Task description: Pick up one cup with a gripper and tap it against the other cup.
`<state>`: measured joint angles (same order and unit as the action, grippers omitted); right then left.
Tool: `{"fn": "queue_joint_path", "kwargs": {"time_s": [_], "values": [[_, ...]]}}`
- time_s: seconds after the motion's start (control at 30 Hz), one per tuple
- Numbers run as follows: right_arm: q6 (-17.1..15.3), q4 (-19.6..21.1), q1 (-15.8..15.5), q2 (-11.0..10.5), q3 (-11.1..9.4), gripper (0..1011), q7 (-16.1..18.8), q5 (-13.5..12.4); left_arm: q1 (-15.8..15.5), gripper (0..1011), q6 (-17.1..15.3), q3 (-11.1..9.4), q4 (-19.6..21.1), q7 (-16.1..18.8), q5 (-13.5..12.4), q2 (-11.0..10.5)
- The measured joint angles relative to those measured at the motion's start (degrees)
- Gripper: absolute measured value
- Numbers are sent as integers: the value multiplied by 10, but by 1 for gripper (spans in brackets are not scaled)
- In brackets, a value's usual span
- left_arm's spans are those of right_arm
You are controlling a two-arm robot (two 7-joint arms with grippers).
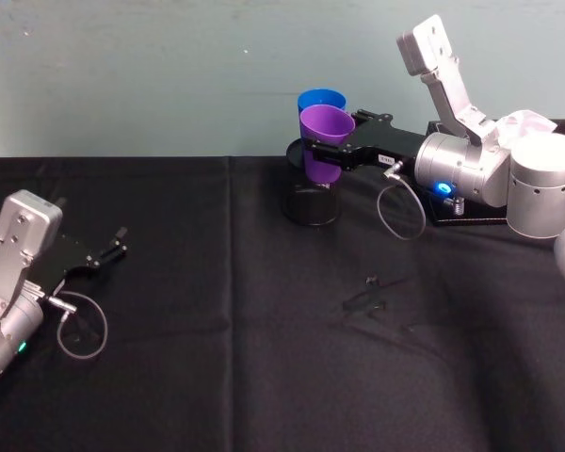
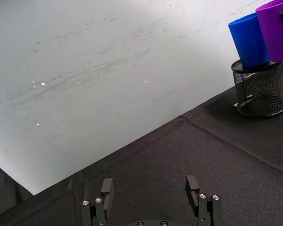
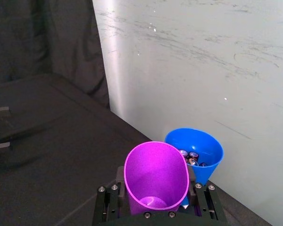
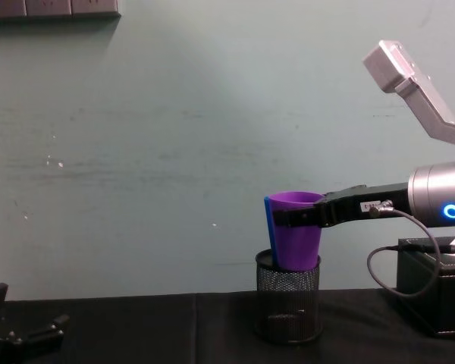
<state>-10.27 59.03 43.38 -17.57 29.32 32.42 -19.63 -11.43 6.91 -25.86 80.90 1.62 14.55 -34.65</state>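
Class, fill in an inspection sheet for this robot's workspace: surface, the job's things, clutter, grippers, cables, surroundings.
Surface: black cloth covering the table, creased.
Job's things: purple cup held off the cloth beside the blue cup, which stands on the mesh holder and contains what look like batteries; contact unclear.
Clutter: black box under the right arm; small dark mark on the cloth.
Grippers: right gripper shut on the purple cup; left gripper open, low at the left.
Cables: right cable loop and left cable loop, one at each wrist.
Surroundings: pale wall behind.
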Motion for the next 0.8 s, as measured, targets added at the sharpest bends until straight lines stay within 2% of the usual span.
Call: {"fn": "queue_joint_path", "kwargs": {"time_s": [0.8], "values": [[0, 0, 0, 0, 0, 718, 0, 0, 0, 1000, 0, 0, 0, 0, 0, 0]]}}
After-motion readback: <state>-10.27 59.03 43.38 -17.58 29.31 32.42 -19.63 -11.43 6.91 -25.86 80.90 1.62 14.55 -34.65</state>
